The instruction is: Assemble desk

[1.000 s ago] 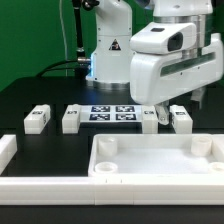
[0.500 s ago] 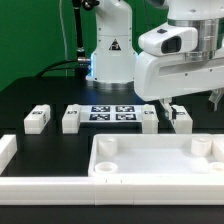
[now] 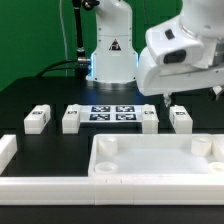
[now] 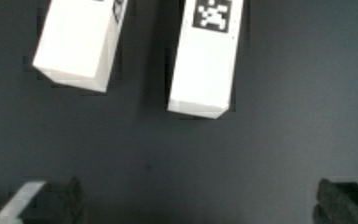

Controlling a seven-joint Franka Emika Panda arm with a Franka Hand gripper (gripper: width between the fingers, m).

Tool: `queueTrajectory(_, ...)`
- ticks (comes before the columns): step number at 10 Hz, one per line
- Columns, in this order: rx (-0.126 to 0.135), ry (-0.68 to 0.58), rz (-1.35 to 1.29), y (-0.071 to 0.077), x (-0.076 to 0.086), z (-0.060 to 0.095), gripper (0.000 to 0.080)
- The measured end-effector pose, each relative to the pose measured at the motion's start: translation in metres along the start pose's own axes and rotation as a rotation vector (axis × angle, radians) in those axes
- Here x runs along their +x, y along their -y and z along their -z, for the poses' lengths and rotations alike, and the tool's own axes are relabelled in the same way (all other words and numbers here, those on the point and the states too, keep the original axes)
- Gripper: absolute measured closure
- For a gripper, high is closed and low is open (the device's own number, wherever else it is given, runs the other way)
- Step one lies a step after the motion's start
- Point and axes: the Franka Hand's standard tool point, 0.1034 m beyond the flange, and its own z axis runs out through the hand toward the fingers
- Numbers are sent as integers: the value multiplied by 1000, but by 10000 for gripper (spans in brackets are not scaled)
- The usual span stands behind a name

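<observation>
The white desk tabletop [image 3: 160, 160] lies upside down at the front, rim and corner sockets up. Four small white tagged legs lie in a row behind it: two at the exterior view's left [image 3: 37, 119] [image 3: 72, 119] and two at its right [image 3: 149, 119] [image 3: 181, 118]. My gripper [image 3: 190, 97] hangs tilted above the two right legs, clear of them. In the wrist view two legs [image 4: 82, 40] [image 4: 208, 55] lie on the black table well apart from my gripper [image 4: 194, 205]. Its dark fingertips [image 4: 43, 200] stand wide apart with nothing between them.
The marker board [image 3: 112, 112] lies between the leg pairs. The robot base [image 3: 108, 50] stands behind it. Long white border bars run along the front left [image 3: 40, 185] and the left edge [image 3: 6, 150]. A black cable [image 3: 60, 62] lies at the back left.
My gripper has risen from just above the two right legs, shifted toward the exterior view's right and tilted. The legs and tabletop have not moved.
</observation>
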Motion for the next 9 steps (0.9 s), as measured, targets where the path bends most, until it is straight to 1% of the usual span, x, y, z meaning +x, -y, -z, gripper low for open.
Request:
queueTrajectory(2,10,131,-15,1,-5,-7,150)
queueTrajectory(3,25,254,-59,4,-11,-21,150)
queueTrajectory(4,21,319,-49,4,-5,-31,150)
queueTrajectory(5,14,378,-42,3,-2,-38,150)
queueTrajectory(7,16,359,-40,4,4,-36,150)
queueTrajectory(9,15,361,-44,4,4,-38,150)
